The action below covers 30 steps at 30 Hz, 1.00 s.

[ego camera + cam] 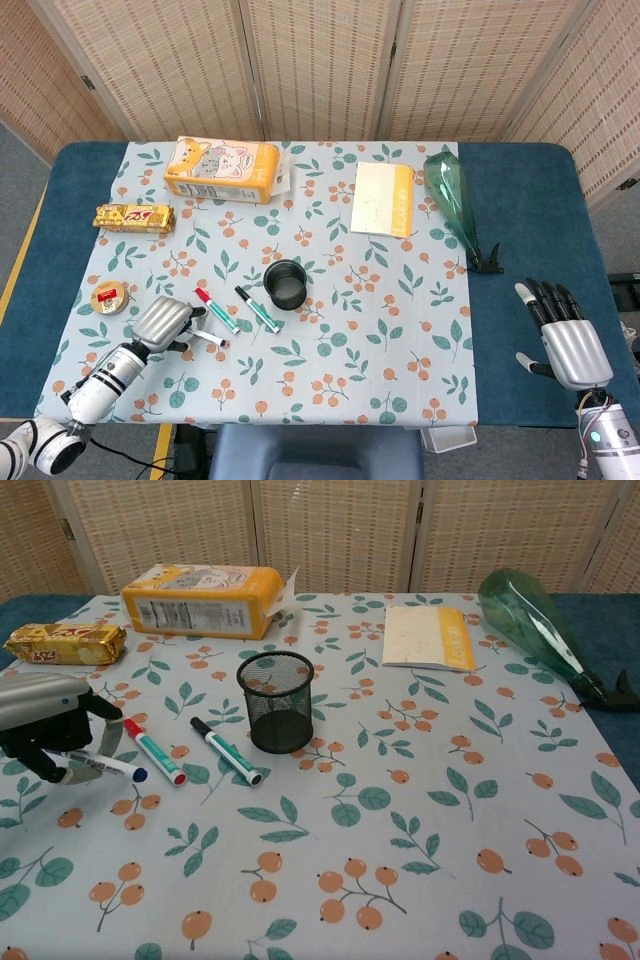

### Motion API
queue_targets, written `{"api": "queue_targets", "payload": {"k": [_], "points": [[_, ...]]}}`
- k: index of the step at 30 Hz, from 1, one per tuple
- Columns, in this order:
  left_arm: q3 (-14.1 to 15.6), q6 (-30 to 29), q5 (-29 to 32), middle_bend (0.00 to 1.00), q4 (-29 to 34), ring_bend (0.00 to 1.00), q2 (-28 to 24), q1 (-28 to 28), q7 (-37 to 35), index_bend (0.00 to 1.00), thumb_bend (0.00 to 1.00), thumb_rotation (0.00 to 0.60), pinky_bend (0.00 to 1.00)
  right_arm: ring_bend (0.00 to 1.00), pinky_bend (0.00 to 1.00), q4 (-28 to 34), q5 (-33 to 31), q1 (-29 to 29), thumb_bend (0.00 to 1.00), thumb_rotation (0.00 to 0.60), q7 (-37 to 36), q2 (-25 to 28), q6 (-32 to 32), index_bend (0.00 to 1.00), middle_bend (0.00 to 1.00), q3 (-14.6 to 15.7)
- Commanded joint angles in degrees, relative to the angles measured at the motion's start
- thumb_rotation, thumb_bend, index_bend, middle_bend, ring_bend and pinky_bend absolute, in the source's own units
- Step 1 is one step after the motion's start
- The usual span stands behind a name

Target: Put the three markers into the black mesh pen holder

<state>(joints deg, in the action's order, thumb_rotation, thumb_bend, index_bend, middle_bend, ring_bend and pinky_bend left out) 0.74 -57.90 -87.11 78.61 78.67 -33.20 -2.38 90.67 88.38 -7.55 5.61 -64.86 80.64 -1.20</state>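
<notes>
The black mesh pen holder (286, 283) (277, 702) stands upright near the middle of the floral cloth. Just left of it lie two markers side by side: a green-and-black marker (258, 309) (227, 751) and a red-capped marker (215, 310) (155, 752). My left hand (163, 320) (45, 720) is at the left front and pinches one end of a white marker with a blue cap (207, 338) (100, 768), whose capped end points right, just over the cloth. My right hand (565, 335) hovers open, holding nothing, over the blue table at the far right; only the head view shows it.
An orange tissue pack (222, 169) and a yellow snack bar (134, 217) lie at the back left. A round tin (109, 297) sits at the left edge. A notebook (384, 198) and a green bottle on its side (456, 202) are at the back right.
</notes>
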Motion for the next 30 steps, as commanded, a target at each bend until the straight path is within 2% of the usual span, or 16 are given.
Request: {"api": "queue_targets", "payload": {"k": [1,6,9,13,15,19,26,30], "points": [[-1.8,-2.1,2.1,1.00,10.4,0.97,-7.0,0.9,1.6,0.61,0.43,0.600,0.98,0.00,0.00,0.0,0.6,0.3,0.11,0.600,-0.6,0.3,0.7,0.00,0.00,0.1],[-5.8,-3.2,7.9,1.00,23.7,0.97,-14.8,1.8,-6.1,0.60,0.43,0.600,0.98,0.00,0.00,-0.2,1.0,0.5,0.11,0.600,-2.6,0.9,1.3,0.00,0.00,0.2],[-10.6,0.5,16.4,1.00,33.3,0.97,-20.4,1.0,-16.8,0.59,0.43,0.600,0.98,0.00,0.00,-0.5,1.3,0.4,0.11,0.600,-3.8,1.2,1.2,0.00,0.00,0.3],[-17.2,5.3,25.2,1.00,37.6,0.97,-23.6,-2.0,-26.3,0.59,0.43,0.600,0.98,0.00,0.00,-0.8,1.7,0.3,0.11,0.600,-5.1,1.6,1.1,0.00,0.00,0.4],[-19.6,6.8,29.4,1.00,37.3,0.97,-22.3,-4.3,-27.5,0.59,0.43,0.600,0.98,0.00,0.00,-1.0,1.9,0.2,0.11,0.600,-5.7,1.7,1.1,0.00,0.00,0.4],[-21.7,11.2,34.0,1.00,35.2,0.97,-18.4,-8.8,-27.9,0.59,0.43,0.600,0.98,0.00,0.00,-1.4,2.2,0.1,0.11,0.600,-6.6,1.9,1.0,0.00,0.00,0.5],[-23.4,11.8,39.2,1.00,30.4,0.97,-7.5,-15.7,-24.9,0.59,0.43,0.600,0.98,0.00,0.00,-1.9,1.9,-0.6,0.11,0.600,-8.2,2.3,-0.8,0.00,0.00,0.8],[-23.3,11.2,38.6,1.00,26.0,0.97,-0.9,-18.1,-23.6,0.59,0.43,0.600,0.98,0.00,0.00,-1.9,2.5,-0.5,0.11,0.600,-9.5,2.7,-0.5,0.00,0.00,1.1]]}}
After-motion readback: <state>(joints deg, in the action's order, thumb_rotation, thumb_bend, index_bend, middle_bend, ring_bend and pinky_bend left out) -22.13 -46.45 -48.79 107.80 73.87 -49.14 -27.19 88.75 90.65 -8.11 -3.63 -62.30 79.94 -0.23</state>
